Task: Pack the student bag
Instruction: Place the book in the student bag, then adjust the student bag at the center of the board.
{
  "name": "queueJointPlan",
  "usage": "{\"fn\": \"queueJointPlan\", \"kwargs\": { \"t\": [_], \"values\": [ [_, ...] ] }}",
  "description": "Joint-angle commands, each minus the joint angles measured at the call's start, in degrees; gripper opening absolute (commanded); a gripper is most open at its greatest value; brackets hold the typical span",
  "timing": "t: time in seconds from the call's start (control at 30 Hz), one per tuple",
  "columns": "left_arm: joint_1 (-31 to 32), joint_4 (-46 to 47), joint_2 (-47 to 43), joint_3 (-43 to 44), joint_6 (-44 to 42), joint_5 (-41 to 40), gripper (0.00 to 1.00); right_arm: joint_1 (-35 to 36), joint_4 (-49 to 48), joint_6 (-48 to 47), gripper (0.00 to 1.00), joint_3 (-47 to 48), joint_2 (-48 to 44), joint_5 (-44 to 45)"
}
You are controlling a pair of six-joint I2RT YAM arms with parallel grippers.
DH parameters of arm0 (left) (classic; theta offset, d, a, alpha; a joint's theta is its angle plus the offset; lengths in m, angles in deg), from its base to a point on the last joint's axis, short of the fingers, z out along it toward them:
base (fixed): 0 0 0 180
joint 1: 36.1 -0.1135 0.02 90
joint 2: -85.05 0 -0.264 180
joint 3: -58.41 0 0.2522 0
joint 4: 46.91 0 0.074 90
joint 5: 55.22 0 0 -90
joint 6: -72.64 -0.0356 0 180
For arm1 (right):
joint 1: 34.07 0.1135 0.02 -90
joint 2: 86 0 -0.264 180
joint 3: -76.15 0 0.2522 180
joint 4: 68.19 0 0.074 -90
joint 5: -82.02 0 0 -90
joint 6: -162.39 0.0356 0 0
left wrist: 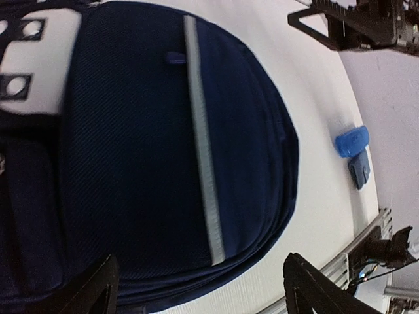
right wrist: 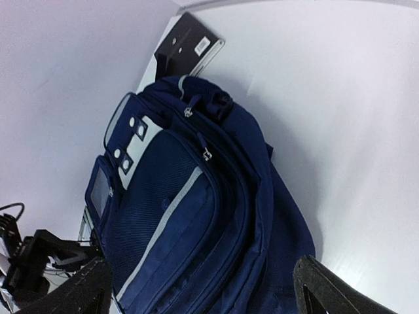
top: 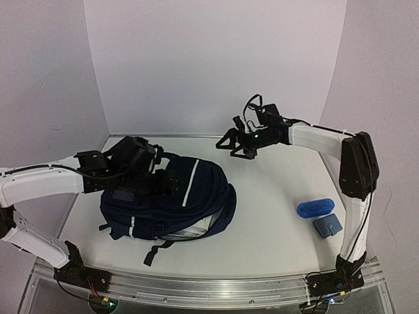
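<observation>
The student bag (top: 190, 193) is a navy backpack with white stripes, lying flat on the left half of the table. It fills the left wrist view (left wrist: 163, 163) and shows in the right wrist view (right wrist: 196, 216) with its white dotted patch (right wrist: 131, 144). My left gripper (top: 154, 167) hovers over the bag's left part, open and empty; its fingertips (left wrist: 314, 288) stand wide apart above the front pocket. My right gripper (top: 237, 147) is open and empty in the air behind the bag's right side, with its fingertips (right wrist: 340, 291) wide apart.
A small blue pouch (top: 316, 207) and a grey-blue flat item (top: 327, 224) lie at the right, near the right arm's base; both show in the left wrist view (left wrist: 352, 140). A flat black thing with a white label (right wrist: 190, 46) lies beyond the bag.
</observation>
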Motion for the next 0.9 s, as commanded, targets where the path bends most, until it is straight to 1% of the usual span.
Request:
{"fn": "queueJointPlan", "kwargs": {
  "t": [0.0,0.13,0.2,0.23,0.27,0.37,0.43,0.5,0.53,0.57,0.63,0.77,0.87],
  "values": [
    [0.08,0.01,-8.65,-7.64,14.66,-7.92,0.9,4.62,1.51,-4.7,0.96,4.66,6.34,-1.6],
    [1.07,-5.0,-14.26,-12.87,23.52,-10.36,0.91,7.03,2.42,-8.14,0.94,6.76,10.0,-0.42],
    [1.91,-6.98,-16.29,-15.35,27.58,-11.38,0.91,7.34,2.7,-8.92,0.87,6.93,11.14,-0.37],
    [2.28,-7.9,-17.13,-16.39,29.63,-11.75,0.91,7.41,2.83,-9.06,0.82,6.86,11.63,-0.41],
    [2.58,-8.62,-17.89,-17.4,31.59,-11.99,0.91,7.42,2.98,-9.16,0.75,6.61,11.98,-0.43],
    [2.98,-8.68,-19.42,-20.35,35.39,-11.86,0.89,7.39,3.43,-9.65,0.51,4.77,11.86,-0.33],
    [2.99,-7.7,-19.57,-21.82,36.34,-11.56,0.88,7.39,3.74,-10.08,0.3,2.5,10.76,-0.34],
    [2.98,-6.51,-18.6,-22.0,35.88,-11.65,0.88,7.1,4.27,-10.86,0.13,-0.54,8.95,-0.41],
    [2.98,-6.14,-17.97,-21.87,35.52,-11.79,0.88,6.74,4.66,-11.07,0.06,-2.09,7.38,-0.56],
    [2.98,-5.8,-17.09,-21.45,35.06,-12.03,0.88,6.09,4.96,-11.15,0.02,-3.8,6.02,-0.9],
    [2.98,-4.27,-15.07,-20.83,34.1,-11.93,0.87,3.96,5.62,-10.95,0.0,-7.44,3.34,-2.13],
    [2.94,1.34,-11.06,-20.9,32.65,-9.76,0.87,-1.34,6.34,-11.5,0.0,-18.51,-4.86,-3.53],
    [2.46,5.61,-7.06,-19.59,29.86,-8.84,0.86,-4.68,6.55,-11.78,0.0,-26.35,-10.67,-4.07]
  ]
}}
